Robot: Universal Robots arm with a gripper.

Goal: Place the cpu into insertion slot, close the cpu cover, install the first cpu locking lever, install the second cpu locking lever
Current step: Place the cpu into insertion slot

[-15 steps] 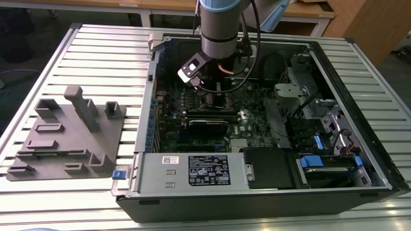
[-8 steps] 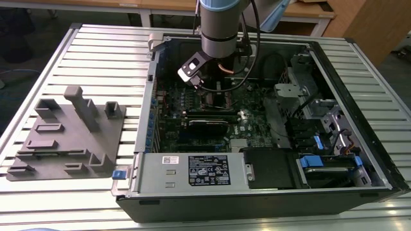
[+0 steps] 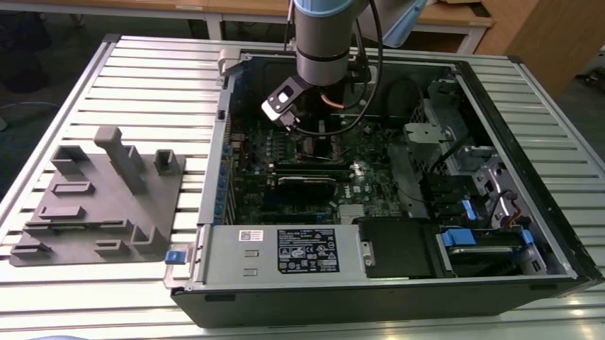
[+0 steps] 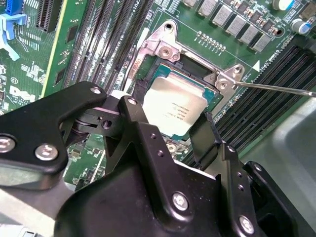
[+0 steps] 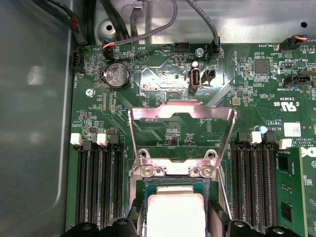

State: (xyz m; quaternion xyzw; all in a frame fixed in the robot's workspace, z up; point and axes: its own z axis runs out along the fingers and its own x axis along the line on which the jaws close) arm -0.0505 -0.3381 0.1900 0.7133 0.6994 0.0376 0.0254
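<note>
At the insertion slot (image 4: 190,69) on the green circuit board (image 5: 123,123), the gripper (image 4: 173,111) has its fingers (image 4: 202,136) closed on two opposite sides of the cpu (image 4: 170,101), which sits level at the slot's mouth. The cpu cover (image 5: 207,111) stands swung open.

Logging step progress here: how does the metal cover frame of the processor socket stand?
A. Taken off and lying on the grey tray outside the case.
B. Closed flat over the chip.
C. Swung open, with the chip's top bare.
C: in the first wrist view the cover frame is swung up and back, and the top of the chip is uncovered.
</note>
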